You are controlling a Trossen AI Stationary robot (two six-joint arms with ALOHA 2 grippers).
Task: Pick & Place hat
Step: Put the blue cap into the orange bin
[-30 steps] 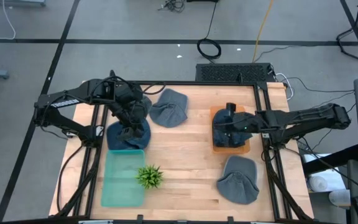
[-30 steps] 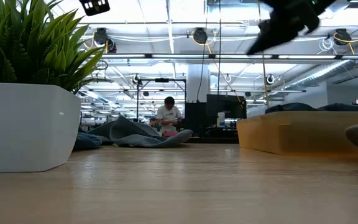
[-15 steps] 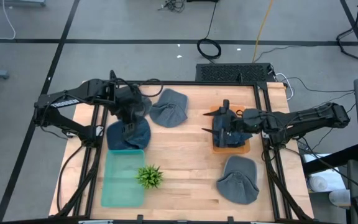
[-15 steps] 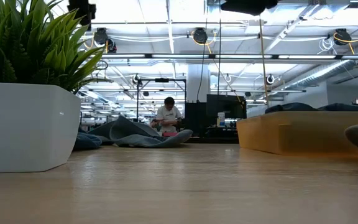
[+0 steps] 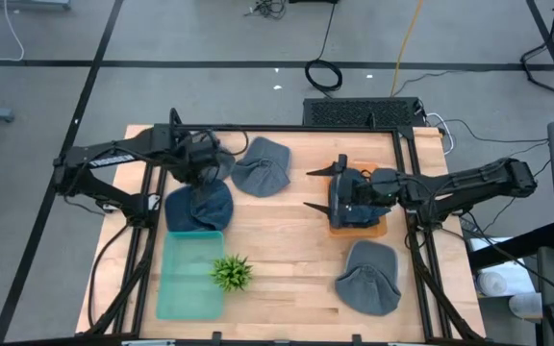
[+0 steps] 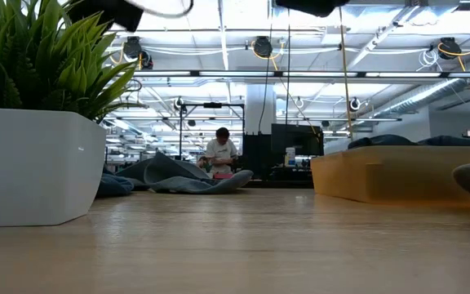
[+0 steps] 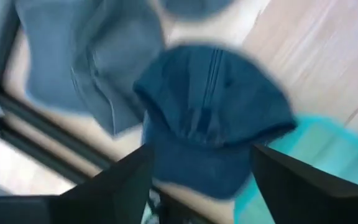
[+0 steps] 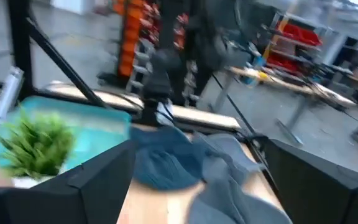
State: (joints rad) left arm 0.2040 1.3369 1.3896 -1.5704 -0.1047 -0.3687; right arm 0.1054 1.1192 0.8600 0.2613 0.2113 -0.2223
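Observation:
A dark blue hat (image 5: pixel 200 207) (image 7: pixel 213 118) lies flat on the table by the teal tray's far edge. My left gripper (image 5: pixel 203 165) (image 7: pixel 213 186) hovers open above it, pointing straight down, one finger on either side and clear of it. A grey hat (image 5: pixel 261 165) (image 7: pixel 86 68) lies just beyond. Another dark hat (image 5: pixel 359 213) rests in the orange tray (image 5: pixel 381 229). My right gripper (image 5: pixel 314 189) (image 8: pixel 194 186) stands open and level over the tray's left side, pointing toward the table's left edge, holding nothing. A third grey hat (image 5: pixel 368 277) lies near the front right.
A teal tray (image 5: pixel 188 279) sits at the front left, with a potted plant (image 5: pixel 231 273) (image 6: pixel 31 163) at its right edge. Bare wood lies between the two arms. Black frame rails border the table. A person sits in the room far behind.
My right gripper has opened, risen off the hat in the orange tray and tipped up from slanting down to level. My left gripper has drawn back from the dark blue hat toward the far edge and turned to point straight down; the hat lies uncovered.

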